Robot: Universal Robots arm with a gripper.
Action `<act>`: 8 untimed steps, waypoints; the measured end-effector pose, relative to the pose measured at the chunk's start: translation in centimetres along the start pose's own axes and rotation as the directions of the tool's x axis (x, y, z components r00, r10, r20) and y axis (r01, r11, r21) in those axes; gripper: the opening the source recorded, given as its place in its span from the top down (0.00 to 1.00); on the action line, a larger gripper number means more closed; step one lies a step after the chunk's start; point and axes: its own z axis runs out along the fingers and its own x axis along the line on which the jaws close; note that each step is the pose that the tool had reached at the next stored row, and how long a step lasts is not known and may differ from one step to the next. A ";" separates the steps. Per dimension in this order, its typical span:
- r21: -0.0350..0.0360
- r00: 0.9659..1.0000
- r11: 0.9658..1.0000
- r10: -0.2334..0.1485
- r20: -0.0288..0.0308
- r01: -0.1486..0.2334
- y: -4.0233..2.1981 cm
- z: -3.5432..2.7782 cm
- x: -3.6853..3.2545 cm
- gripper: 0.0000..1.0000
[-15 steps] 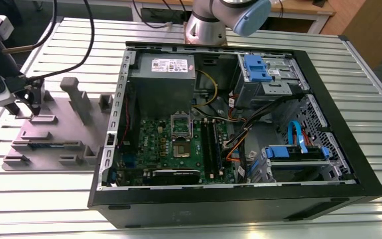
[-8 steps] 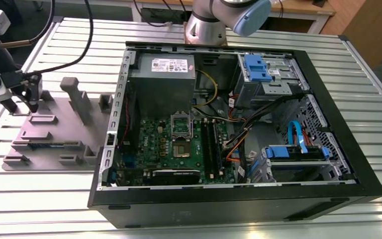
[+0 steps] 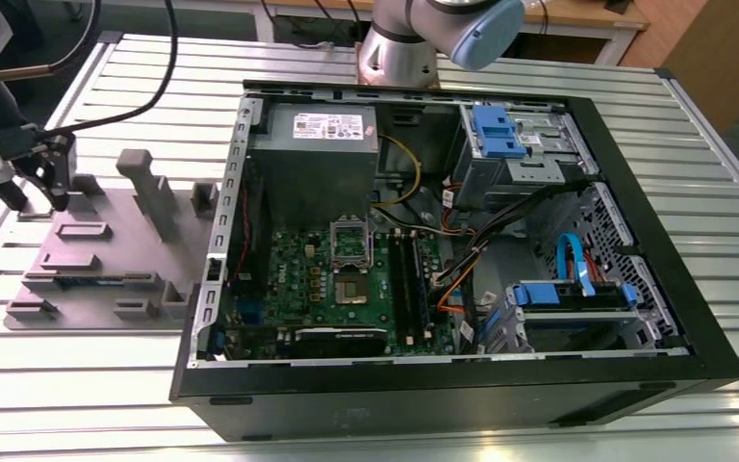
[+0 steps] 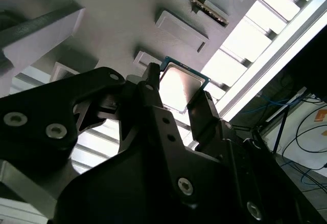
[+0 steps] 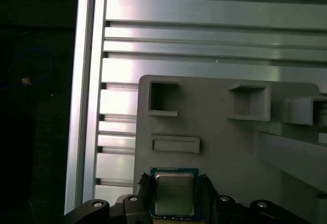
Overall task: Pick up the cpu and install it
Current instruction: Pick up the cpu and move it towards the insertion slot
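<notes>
1. A slatted aluminium table (image 3: 88,385) carries everything. On it lies an open black computer case (image 3: 446,395), on its side with the cover off.
2. Inside the case, a green motherboard (image 3: 331,289) lies flat. A metal socket frame (image 3: 347,239) sits on it, with dark memory slots just beside it.
3. A blue drive bracket (image 3: 575,294) sits in the case, on the side toward the exterior view's right.
4. By the table's edge on the exterior view's left lies a grey fixture plate (image 3: 88,260) with raised blocks and pockets, well apart from the motherboard.
5. The black hand (image 3: 36,197) hangs over the part of this plate nearest that table edge.
6. In both wrist views the hand's two fingers (image 4: 150,81) pinch the cpu (image 4: 179,88) by two opposite edges. The cpu is a small square chip with a pale silvery top and a thin green rim, and the grey plate lies just behind it.
7. A thin circuit strip (image 4: 199,1) stands on edge in a slot of the plate.
8. Farther back in the case is a grey power supply (image 3: 318,144) with a white label.
9. The arm's base (image 3: 402,53) stands at the table's far edge.
</notes>
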 end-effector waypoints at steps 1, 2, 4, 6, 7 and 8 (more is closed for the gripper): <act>0.000 1.000 1.000 0.000 0.000 0.000 0.01 -0.21 0.01 0.53; 0.000 1.000 1.000 0.000 0.000 0.000 0.02 -0.41 0.01 0.53; 0.000 1.000 1.000 0.000 0.000 0.000 0.03 -0.85 0.02 0.53; 0.000 1.000 1.000 0.000 0.000 0.000 0.05 -1.32 0.04 0.53; 0.000 1.000 1.000 0.000 0.000 0.000 0.06 -1.53 0.05 0.53; 0.000 1.000 1.000 0.000 0.000 0.000 0.07 -1.73 0.05 0.53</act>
